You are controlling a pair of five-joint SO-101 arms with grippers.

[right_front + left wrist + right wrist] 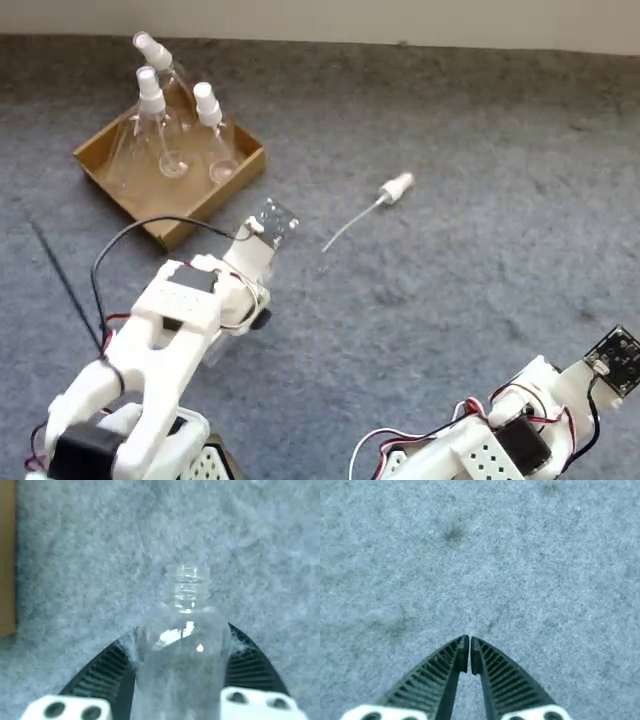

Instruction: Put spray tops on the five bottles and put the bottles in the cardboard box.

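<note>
Left wrist view: the left claw [180, 652] is clamped on a clear bottle [183, 622]. The bottle sticks out from between the two fingers, and its neck is bare (no top on it yet). A strip of the box [6, 555] shows off to one side.

In the high view the box [110, 165] sits near the far left corner of the tabletop [480, 150]. Three capped bottles [160, 135] are already in it, and they lean on each other. A loose spray top [397, 186] lies near the middle of the tabletop, toward the far edge. Its thin tube points back at the left arm.

The right claw [470, 655] has its fingers pressed together and holds nothing. It hangs over bare tabletop, near the near right corner.

So I think the job is more than half done. The step now is to give this bottle its top. The right claw would have to open up, go over to the spray top and pinch it by the white head. Then the thin tube has to go down the small neck, which looks tricky because the tube is long and bendy. The left claw should hold the bottle steady for that. After that the bottle can go in the box.
</note>
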